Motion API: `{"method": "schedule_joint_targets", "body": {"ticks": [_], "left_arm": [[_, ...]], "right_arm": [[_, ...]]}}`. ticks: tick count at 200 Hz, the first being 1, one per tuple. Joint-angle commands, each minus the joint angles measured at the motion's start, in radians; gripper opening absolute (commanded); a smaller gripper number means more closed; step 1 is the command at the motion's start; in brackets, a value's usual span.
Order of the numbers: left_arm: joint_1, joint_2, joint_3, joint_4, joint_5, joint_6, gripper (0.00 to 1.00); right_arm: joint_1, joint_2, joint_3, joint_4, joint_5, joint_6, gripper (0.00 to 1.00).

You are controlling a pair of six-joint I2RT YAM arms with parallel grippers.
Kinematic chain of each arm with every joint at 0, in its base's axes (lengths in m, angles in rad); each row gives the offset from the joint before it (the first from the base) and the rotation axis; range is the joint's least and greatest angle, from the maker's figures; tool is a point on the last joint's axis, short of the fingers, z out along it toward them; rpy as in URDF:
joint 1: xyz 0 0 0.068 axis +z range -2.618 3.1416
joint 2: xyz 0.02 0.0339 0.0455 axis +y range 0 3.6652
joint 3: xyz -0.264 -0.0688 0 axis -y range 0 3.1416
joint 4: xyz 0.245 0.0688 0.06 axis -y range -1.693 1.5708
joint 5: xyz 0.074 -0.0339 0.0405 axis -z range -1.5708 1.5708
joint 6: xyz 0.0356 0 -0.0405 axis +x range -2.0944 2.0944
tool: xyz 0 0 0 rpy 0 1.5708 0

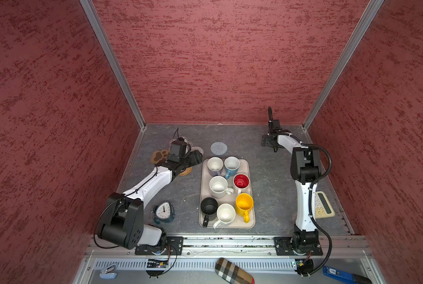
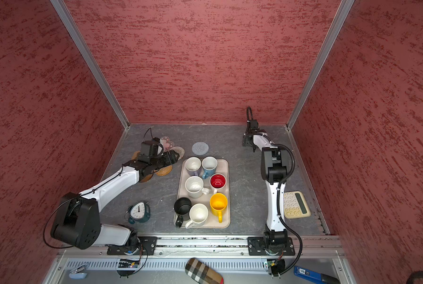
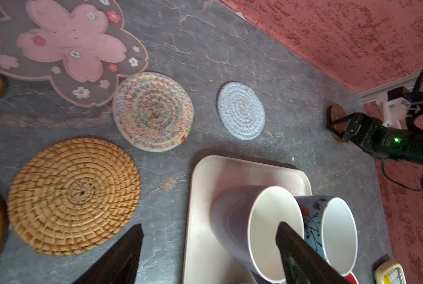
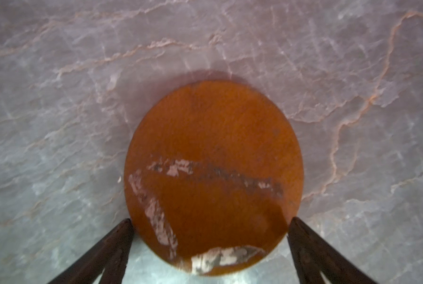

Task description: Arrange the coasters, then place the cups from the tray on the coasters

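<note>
Several cups stand on the beige tray [image 1: 251, 222]: lavender-grey [image 1: 214, 164], light blue [image 1: 231, 164], red-inside [image 1: 241, 182], yellow [image 1: 244, 204], black [image 1: 208, 206] and two white ones. My left gripper [image 3: 209, 236] is open at the tray's far left corner, one finger in front of the lavender-grey cup's [image 3: 232, 216] mouth. Beside it lie the rattan [image 3: 74, 195], whitish woven [image 3: 152, 112], pink flower [image 3: 68, 46], paw [image 1: 160, 156] and grey-lavender [image 1: 218, 148] coasters. At the far right, my right gripper [image 4: 210, 226] is open, fingers flanking a brown disc coaster [image 4: 212, 159] flat on the table.
A blue alarm clock [image 1: 164, 212] stands near the front left. A cream calculator [image 1: 323, 205] lies right of the right arm. A plaid case [image 1: 233, 271] lies below the front rail. Red walls enclose the table on three sides.
</note>
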Motion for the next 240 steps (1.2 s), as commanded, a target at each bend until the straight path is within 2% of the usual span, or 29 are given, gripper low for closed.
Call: {"method": "schedule_joint_targets", "body": {"ticks": [1, 13, 42, 62, 104, 152, 194, 240], "left_arm": [[0.030, 0.037, 0.079, -0.084, -0.020, 0.015, 0.85], [0.038, 0.070, 0.123, -0.121, -0.023, 0.026, 0.84], [0.048, 0.160, 0.220, -0.174, -0.028, 0.048, 0.61], [0.050, 0.234, 0.299, -0.225, -0.035, 0.059, 0.51], [0.034, 0.380, 0.445, -0.313, -0.073, 0.089, 0.37], [0.033, 0.561, 0.601, -0.381, -0.107, 0.094, 0.20], [0.041, 0.695, 0.716, -0.414, -0.097, 0.096, 0.14], [0.048, 0.833, 0.869, -0.467, -0.061, 0.096, 0.08]], "right_arm": [[0.001, -0.087, -0.043, 0.016, -0.058, 0.001, 0.99], [0.004, -0.131, -0.065, 0.040, -0.080, 0.011, 0.99], [0.007, -0.247, -0.162, 0.141, -0.187, 0.069, 0.99], [0.014, -0.325, -0.234, 0.216, -0.244, 0.112, 0.99], [0.044, -0.456, -0.368, 0.349, -0.298, 0.146, 0.99], [0.081, -0.530, -0.456, 0.436, -0.351, 0.166, 0.99], [0.094, -0.586, -0.535, 0.518, -0.385, 0.198, 0.99], [0.115, -0.591, -0.540, 0.533, -0.384, 0.186, 0.98]]}}
